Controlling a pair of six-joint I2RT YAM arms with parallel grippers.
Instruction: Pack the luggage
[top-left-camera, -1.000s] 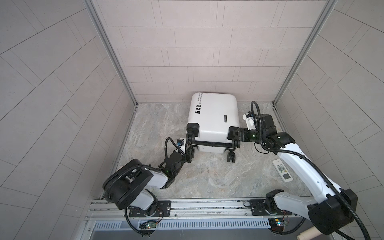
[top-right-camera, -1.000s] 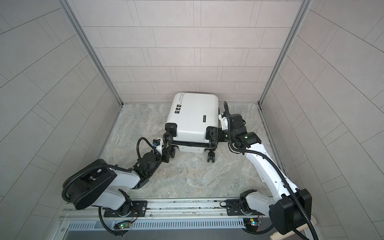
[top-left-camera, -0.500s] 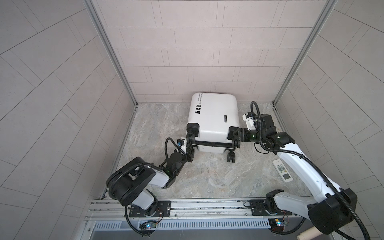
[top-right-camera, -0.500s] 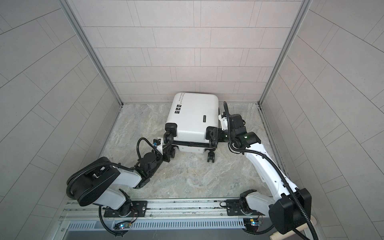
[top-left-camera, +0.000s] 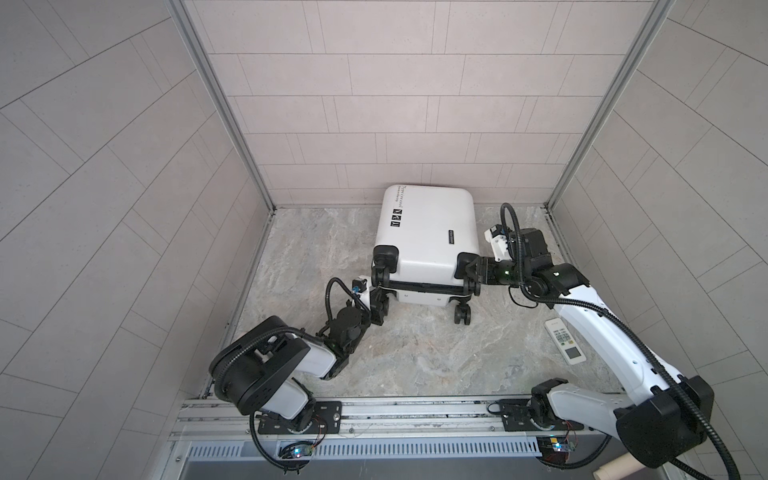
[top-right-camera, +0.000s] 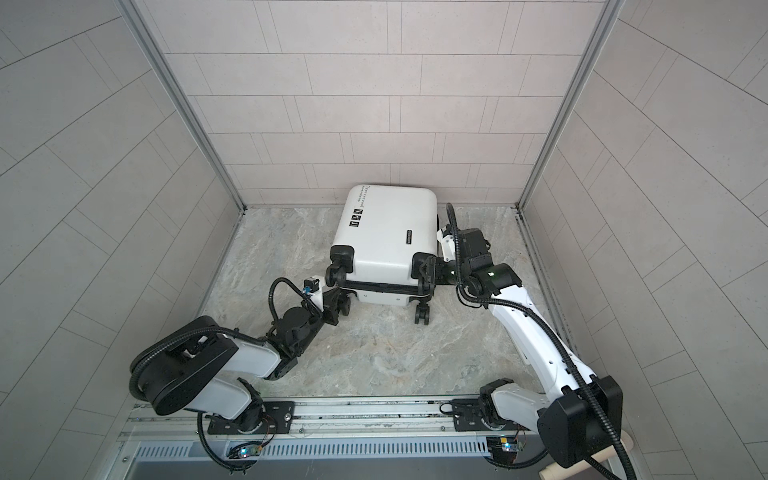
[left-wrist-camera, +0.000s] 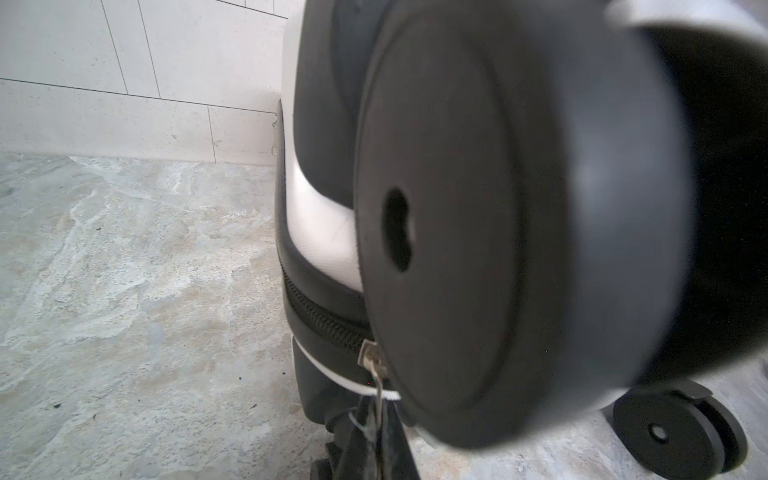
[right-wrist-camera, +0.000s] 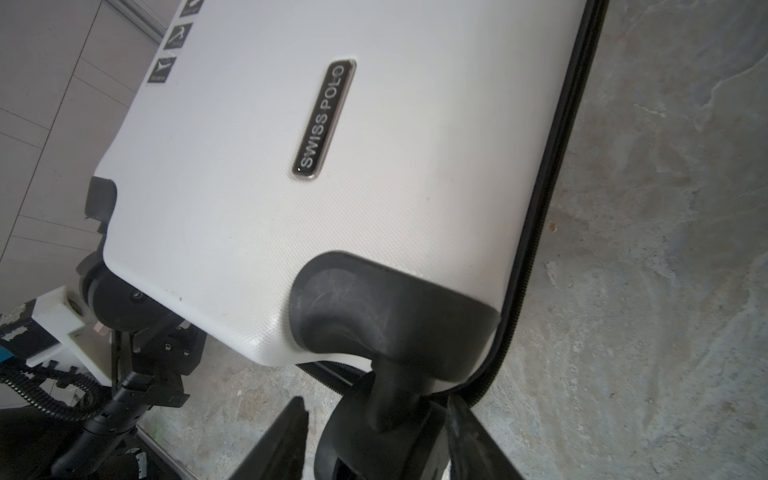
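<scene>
Clamping down on the left: my left pincer (top-left-camera: 380, 308) (top-right-camera: 338, 305), partly spread a second ago, is now sitting pinched right together. Through the left wrist view I'm seeing its fingers (left-wrist-camera: 351, 449) nipping the thin metal zipper pull (left-wrist-camera: 371, 356). The pull is hanging off the black zipper band, just under a big blurred wheel (left-wrist-camera: 478, 216) that is filling most of that picture. All of this is happening at the near left corner of the luggage (top-left-camera: 428, 232) (top-right-camera: 390, 232), low against the marble floor (top-left-camera: 415, 357).

Moving to the middle: the luggage is lying flat with its white shell facing up and its wheels pointing toward me. Its far end is sitting close up to the back wall (top-left-camera: 415, 124). It is showing no shift from a second ago.

Over to the right: my right pincer (top-left-camera: 473, 271) (top-right-camera: 430, 272) is staying where it was, reaching in at the near right corner. The right wrist view is showing its jaws standing about half spread on either side of the corner wheel (right-wrist-camera: 374, 440). Whether they are actually pressing on it, I can't tell.

Furthest right, a white remote control (top-left-camera: 566, 347) is lying on the floor beside my right arm, well apart from the luggage.
</scene>
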